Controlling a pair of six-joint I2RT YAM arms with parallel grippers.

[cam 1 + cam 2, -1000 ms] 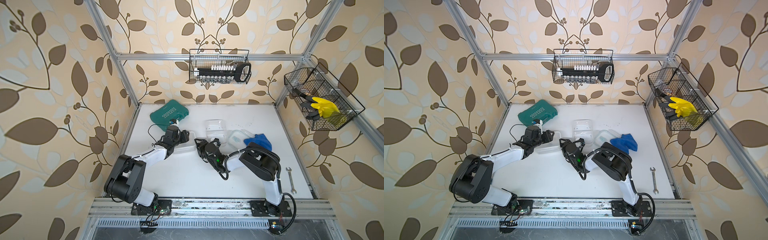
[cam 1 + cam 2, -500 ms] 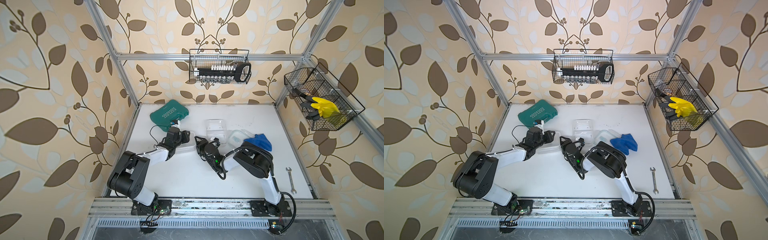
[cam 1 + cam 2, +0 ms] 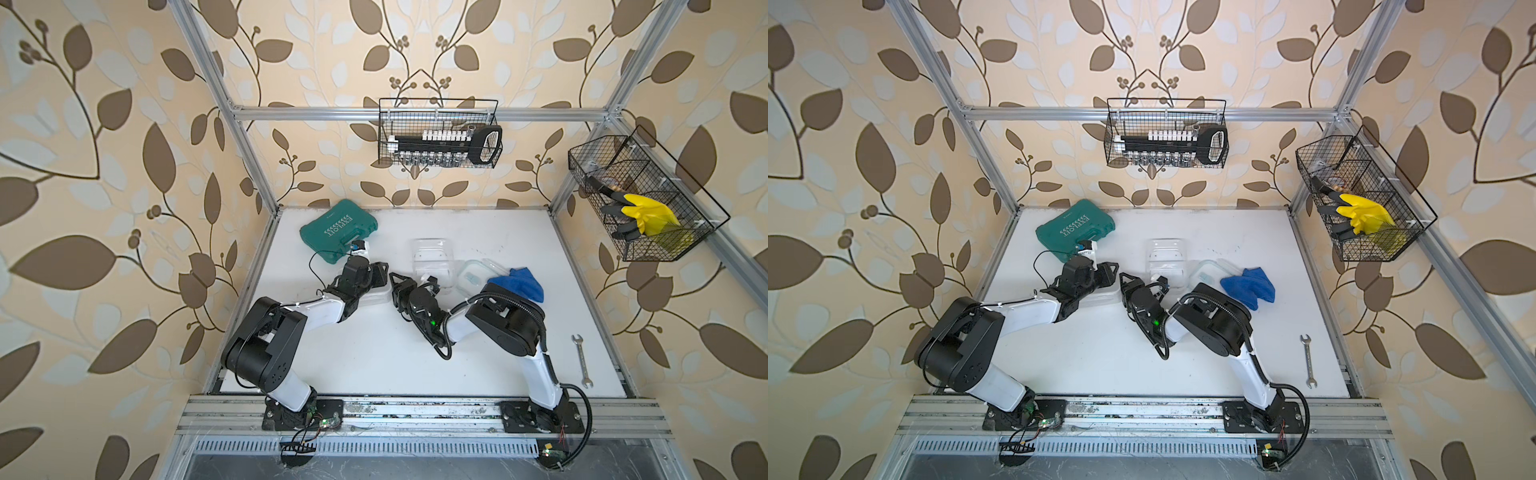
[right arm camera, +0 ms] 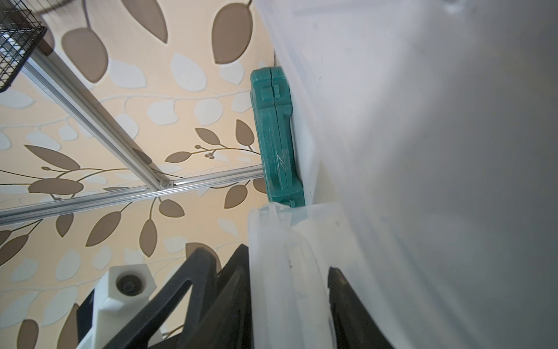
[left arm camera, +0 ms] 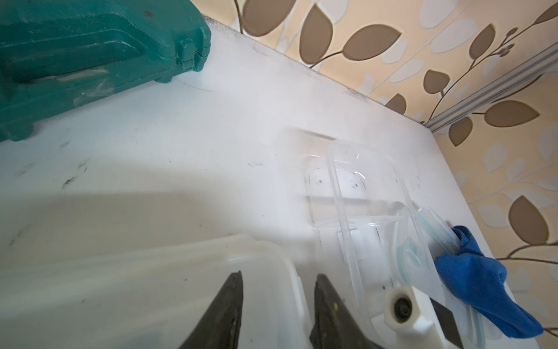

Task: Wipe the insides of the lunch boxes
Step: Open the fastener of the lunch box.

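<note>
A milky clear lunch box (image 3: 376,297) (image 3: 1100,297) lies left of centre, between my two grippers. My left gripper (image 3: 382,276) (image 5: 277,284) is closing across its end rim (image 5: 290,272), one finger over the top, the other outside. My right gripper (image 3: 395,280) (image 4: 290,275) meets it from the opposite side, shut on the same box's edge (image 4: 280,241). A second clear lunch box (image 3: 432,259) (image 5: 362,187) stands behind them. A blue cloth (image 3: 519,282) (image 3: 1250,286) (image 5: 471,287) lies on the table to the right, held by neither gripper.
A green tool case (image 3: 338,230) (image 5: 90,45) lies at the back left. A clear lid with a teal seal (image 3: 473,276) rests beside the cloth. A wrench (image 3: 579,359) lies at the front right. Wire baskets (image 3: 440,133) (image 3: 640,199) hang on the walls.
Both grippers have narrowed their jaws onto the near lunch box's end. Both arms have shifted a little, and their grippers stay at the box.
</note>
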